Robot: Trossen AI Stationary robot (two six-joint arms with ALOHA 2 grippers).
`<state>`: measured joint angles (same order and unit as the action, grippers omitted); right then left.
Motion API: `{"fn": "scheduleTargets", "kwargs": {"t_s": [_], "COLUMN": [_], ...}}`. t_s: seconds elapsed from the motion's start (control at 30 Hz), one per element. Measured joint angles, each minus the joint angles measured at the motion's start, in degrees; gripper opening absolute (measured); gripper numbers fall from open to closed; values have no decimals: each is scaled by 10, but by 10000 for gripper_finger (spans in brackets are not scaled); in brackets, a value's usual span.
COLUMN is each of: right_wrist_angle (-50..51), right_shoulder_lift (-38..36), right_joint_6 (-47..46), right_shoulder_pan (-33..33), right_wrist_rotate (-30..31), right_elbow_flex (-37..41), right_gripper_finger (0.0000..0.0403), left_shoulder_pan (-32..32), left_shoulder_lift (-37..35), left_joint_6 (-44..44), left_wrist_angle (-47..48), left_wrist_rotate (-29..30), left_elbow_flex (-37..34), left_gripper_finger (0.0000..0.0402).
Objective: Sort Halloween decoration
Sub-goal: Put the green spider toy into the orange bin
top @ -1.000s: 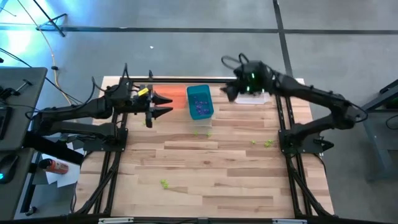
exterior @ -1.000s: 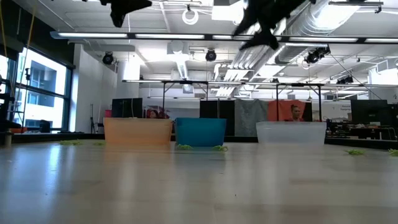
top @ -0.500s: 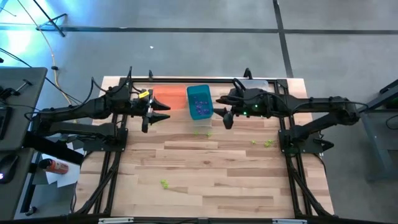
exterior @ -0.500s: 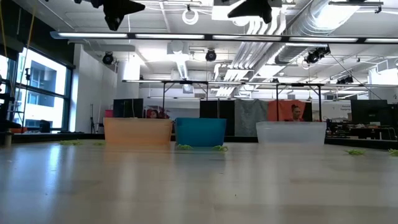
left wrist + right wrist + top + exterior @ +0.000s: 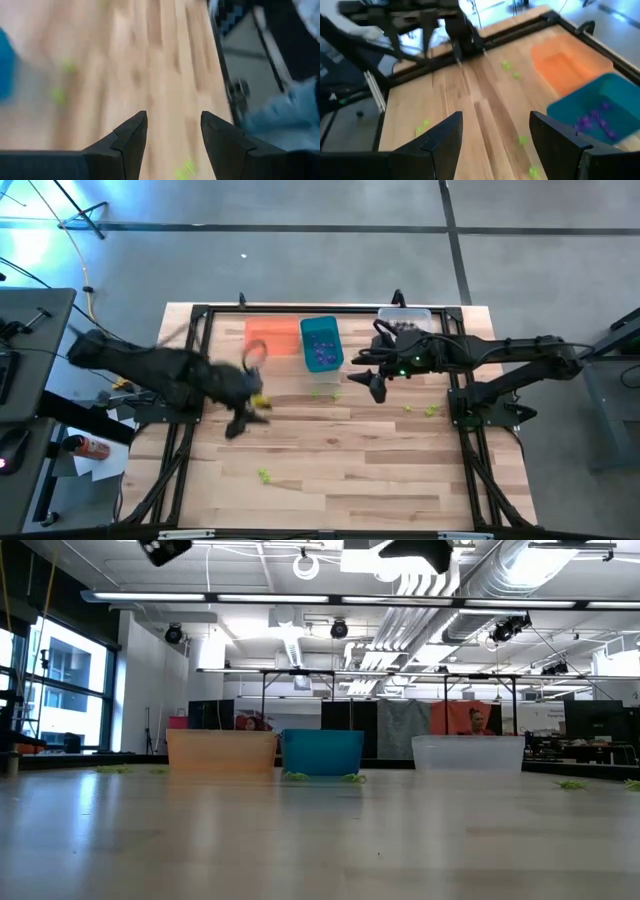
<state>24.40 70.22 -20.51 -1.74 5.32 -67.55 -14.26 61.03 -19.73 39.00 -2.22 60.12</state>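
A: Left side?
B: Left pincer (image 5: 250, 408), fingers apart, nothing held, above the wooden surface (image 5: 340, 470). One yellow-green decoration (image 5: 264, 475) nearer the front edge.
A: Middle?
B: Orange bin (image 5: 272, 337); teal bin (image 5: 321, 344) holding purple decorations (image 5: 592, 121).
A: Right?
B: Right pincer (image 5: 368, 375), released, beside the teal bin. Clear bin (image 5: 405, 318) behind; green pieces (image 5: 431, 410) on the surface.

The left pincer (image 5: 243, 402) is a motion-blurred smear above the bench (image 5: 340, 470). Yellow-green trinkets (image 5: 59, 95) show only as soft blobs, shapes unreadable. The teal bin (image 5: 600, 112) is cut off at the frame edge.
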Motion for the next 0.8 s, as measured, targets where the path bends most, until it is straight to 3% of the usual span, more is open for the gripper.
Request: {"fn": "scheduleTargets", "kwargs": {"t_s": [0.1, 0.27, 0.37, 0.5, 0.63, 0.8], "right_wrist_angle": [50, 109, 117, 115, 114, 114], "right_shoulder_lift": [-9, -12, -12, -12, -12, -12], "right_joint_6": [0, 5, 5, 0, -3, -20], "right_shoulder_pan": [-9, -17, -18, -18, -18, -18], "right_wrist_rotate": [2, 2, 2, 2, 2, 3], "right_elbow_flex": [0, 0, 0, 0, 0, 0], "right_gripper_finger": [226, 226, 226, 226, 226, 226], "left_shoulder_pan": [-71, -210, -280, -336, -337, -306], "left_shoulder_lift": [48, 114, 162, 238, 302, 337], "left_joint_6": [-115, -252, -232, -142, -111, -121], "left_wrist_angle": [47, 7, -21, -20, -13, -10], "left_wrist_rotate": [-3, 27, 80, 151, 178, 154], "left_elbow_flex": [16, 17, 18, 18, 17, 17], "left_gripper_finger": [172, 172, 172, 172, 172, 172]}}
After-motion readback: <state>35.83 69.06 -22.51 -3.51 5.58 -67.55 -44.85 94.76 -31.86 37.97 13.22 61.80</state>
